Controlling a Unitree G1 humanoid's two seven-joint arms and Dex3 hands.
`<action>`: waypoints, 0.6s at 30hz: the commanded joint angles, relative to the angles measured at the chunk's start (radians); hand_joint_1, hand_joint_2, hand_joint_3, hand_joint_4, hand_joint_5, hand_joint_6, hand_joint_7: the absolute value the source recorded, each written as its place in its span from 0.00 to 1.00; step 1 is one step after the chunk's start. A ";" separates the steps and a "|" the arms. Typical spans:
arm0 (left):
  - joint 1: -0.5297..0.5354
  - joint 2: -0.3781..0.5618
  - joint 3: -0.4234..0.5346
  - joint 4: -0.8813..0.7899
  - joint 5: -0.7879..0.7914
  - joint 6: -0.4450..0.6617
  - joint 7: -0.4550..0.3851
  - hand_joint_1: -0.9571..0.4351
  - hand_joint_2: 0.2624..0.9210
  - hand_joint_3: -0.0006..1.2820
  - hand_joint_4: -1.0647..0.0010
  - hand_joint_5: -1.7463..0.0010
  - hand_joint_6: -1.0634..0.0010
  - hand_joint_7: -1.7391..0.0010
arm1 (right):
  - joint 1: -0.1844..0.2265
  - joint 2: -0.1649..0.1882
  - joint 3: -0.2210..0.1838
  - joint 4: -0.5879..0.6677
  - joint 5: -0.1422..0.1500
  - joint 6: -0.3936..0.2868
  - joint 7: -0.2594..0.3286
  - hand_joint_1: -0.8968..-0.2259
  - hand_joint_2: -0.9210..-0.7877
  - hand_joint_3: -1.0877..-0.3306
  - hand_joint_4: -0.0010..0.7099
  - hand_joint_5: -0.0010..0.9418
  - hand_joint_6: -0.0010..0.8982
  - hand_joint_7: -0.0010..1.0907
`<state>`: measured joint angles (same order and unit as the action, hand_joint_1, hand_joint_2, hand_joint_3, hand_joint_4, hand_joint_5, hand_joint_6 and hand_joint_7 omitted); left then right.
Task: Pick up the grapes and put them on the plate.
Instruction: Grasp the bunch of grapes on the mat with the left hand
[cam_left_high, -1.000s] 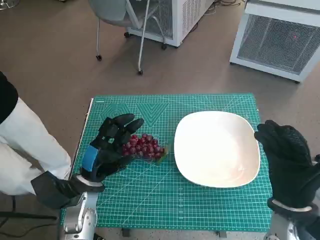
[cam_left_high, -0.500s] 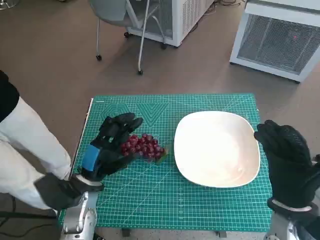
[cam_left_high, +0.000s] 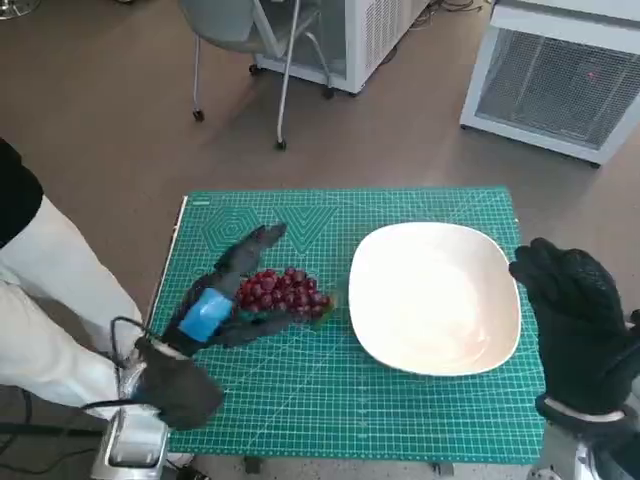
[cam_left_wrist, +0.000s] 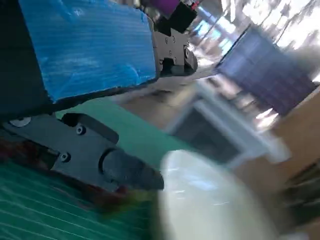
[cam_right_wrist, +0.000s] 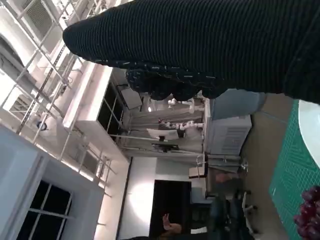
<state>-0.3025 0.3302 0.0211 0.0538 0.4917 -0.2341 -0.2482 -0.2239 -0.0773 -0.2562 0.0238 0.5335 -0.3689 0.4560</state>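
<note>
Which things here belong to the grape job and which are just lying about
Job: grapes, white plate, left hand above the grapes, right hand beside the plate.
Lying about: green cutting mat, chair, white cabinets.

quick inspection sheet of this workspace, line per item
surface: green cutting mat on a small table
job's things: grapes on the mat, left of the white plate, not on it
clutter: nothing seen
robot hands: left robot hand open above the grapes, holds nothing; right robot hand at the plate's right edge, holds nothing
cables: black cable by the left wrist
surroundings: chair, white cabinets, brown floor
</note>
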 joint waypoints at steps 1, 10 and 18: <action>-0.007 0.014 -0.113 -0.066 0.213 0.171 0.008 0.51 0.69 0.00 1.00 1.00 0.83 0.97 | 0.009 -0.004 -0.003 0.037 0.000 0.005 0.010 0.77 0.00 0.78 0.75 0.55 0.34 0.76; -0.106 -0.013 -0.242 0.021 0.345 0.382 -0.031 0.50 0.69 0.00 1.00 1.00 0.81 0.99 | 0.010 -0.002 -0.003 0.037 0.002 0.004 0.012 0.77 0.00 0.78 0.75 0.55 0.34 0.76; -0.191 -0.021 -0.315 0.165 0.355 0.430 -0.011 0.48 0.70 0.00 1.00 1.00 0.80 0.99 | 0.016 -0.002 -0.005 0.033 0.003 0.005 0.011 0.77 0.00 0.78 0.74 0.55 0.34 0.76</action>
<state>-0.4548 0.3110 -0.2692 0.1628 0.8382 0.1813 -0.2709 -0.2243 -0.0773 -0.2584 0.0469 0.5357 -0.3701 0.4635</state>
